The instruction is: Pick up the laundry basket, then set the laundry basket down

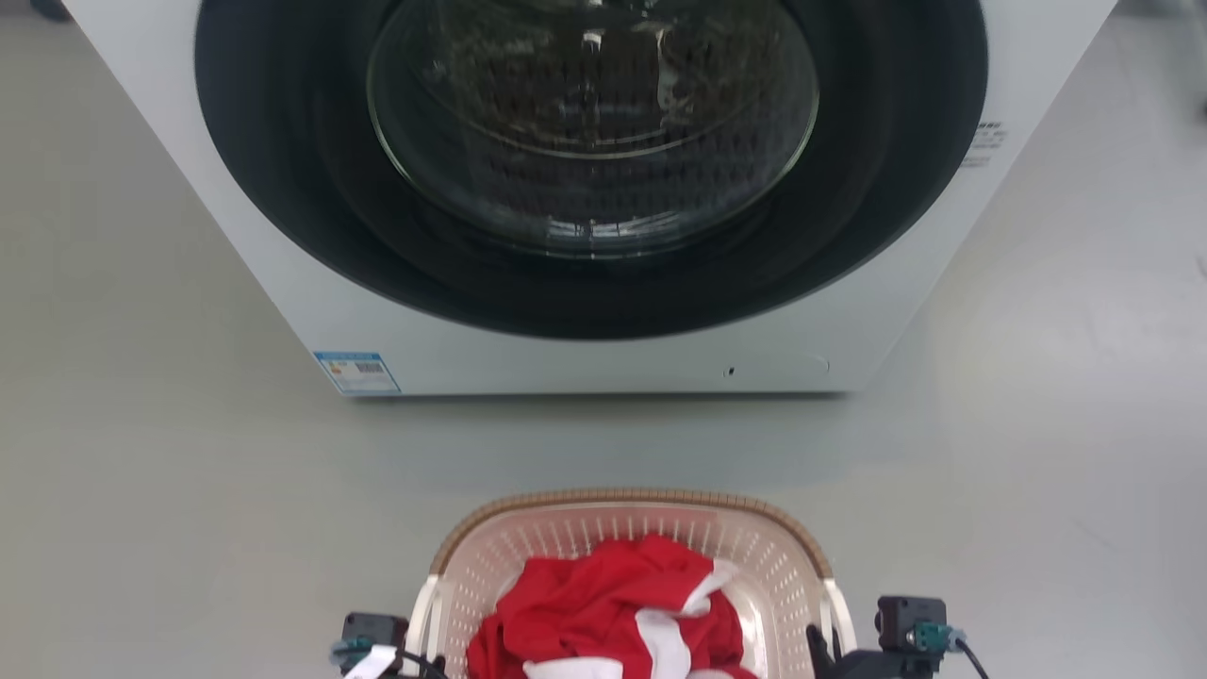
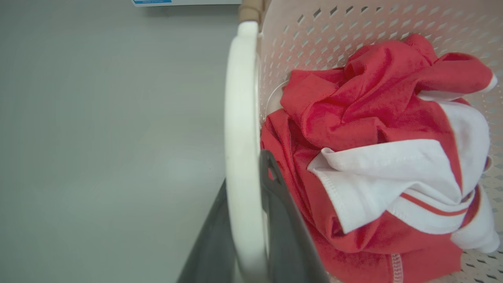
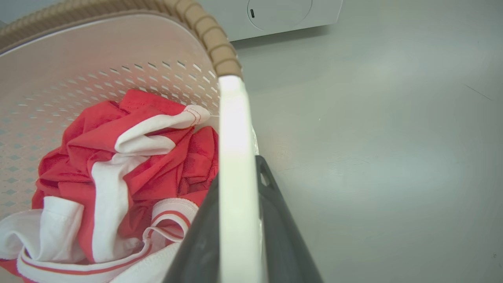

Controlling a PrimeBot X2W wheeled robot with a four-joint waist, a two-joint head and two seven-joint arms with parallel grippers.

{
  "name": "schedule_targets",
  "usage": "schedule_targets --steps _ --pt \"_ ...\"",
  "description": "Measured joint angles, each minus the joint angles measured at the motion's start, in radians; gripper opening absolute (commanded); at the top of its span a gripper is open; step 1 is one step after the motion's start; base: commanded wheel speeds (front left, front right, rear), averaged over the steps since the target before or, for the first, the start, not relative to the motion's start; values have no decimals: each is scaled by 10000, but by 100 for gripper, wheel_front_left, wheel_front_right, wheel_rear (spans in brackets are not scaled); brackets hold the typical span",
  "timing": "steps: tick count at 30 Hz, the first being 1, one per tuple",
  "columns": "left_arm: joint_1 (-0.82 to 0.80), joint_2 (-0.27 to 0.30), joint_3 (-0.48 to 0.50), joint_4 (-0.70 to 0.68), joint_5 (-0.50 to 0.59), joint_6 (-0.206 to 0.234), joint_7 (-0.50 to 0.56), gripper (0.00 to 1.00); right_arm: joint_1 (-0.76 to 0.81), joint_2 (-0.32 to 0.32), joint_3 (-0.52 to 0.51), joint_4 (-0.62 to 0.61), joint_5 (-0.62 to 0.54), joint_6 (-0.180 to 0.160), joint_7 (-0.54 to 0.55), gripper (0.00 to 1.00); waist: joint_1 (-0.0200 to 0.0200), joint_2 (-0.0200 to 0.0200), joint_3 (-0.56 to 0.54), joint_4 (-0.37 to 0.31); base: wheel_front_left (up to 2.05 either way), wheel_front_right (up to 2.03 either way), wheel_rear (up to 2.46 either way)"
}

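- Basket (image 1: 632, 497): cream, perforated walls, brown woven-look rim. It sits at the bottom centre of the head view, below the washer and well apart from it. Its near half is cut off by the lower edge. Whether it rests on the floor or hangs just above it cannot be told.
- Left gripper (image 2: 245, 173): clenched on the basket's left handle (image 2: 240, 118), one dark finger on each side of the white bar. The outer finger's tip is hidden behind the bar. In the head view only a dark wrist block shows at the lower left, with the fingers cut off.
- Right gripper (image 3: 237, 169): grasping the right handle (image 3: 235, 137) the same way, with the bar running up between the two fingers. The inner finger's tip is hidden behind the bar. In the head view a dark block shows at the lower right.
- Garment (image 1: 613, 604): red with white bands, crumpled inside the basket. Its kind is hard to make out, and its lower folds are cut off in all three views.
- Washer (image 1: 377, 311): white front-loader filling the upper half of the head view, its top out of frame. The round door glass (image 1: 592, 113) is shut, and the drum behind it is dim and blurred by reflections.
- Label (image 1: 356, 372): blue and white, at the washer's lower left corner, print too small to read.
- Floor (image 1: 141, 471): pale grey and glossy around the washer and basket.
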Motion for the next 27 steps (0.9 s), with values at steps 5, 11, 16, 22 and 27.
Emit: schedule_targets --steps 5,11,16,22,27 --pt "568 38 -199 52 -86 -2 307 0 536 -2 403 -38 449 -10 288 0 0 0 -751 -20 0 0 0" --pt "1143 86 -405 88 -278 -4 616 0 1045 -13 840 -148 897 -92 610 0 0 1 -1572 -44 0 0 0" --pt "1240 127 -489 84 -454 -4 830 0 1127 -19 1066 -192 1152 -130 788 0 0 1 -2039 -68 0 0 0" --pt "1414 146 -635 35 -566 0 1012 0 1194 -33 1315 -184 1507 -169 988 0 1 0 -2324 -103 0 0 0" --pt "1414 153 -696 -10 -616 10 1099 0 1193 -52 1430 -174 1703 -176 1041 0 2 1 -2351 -100 0 0 0"
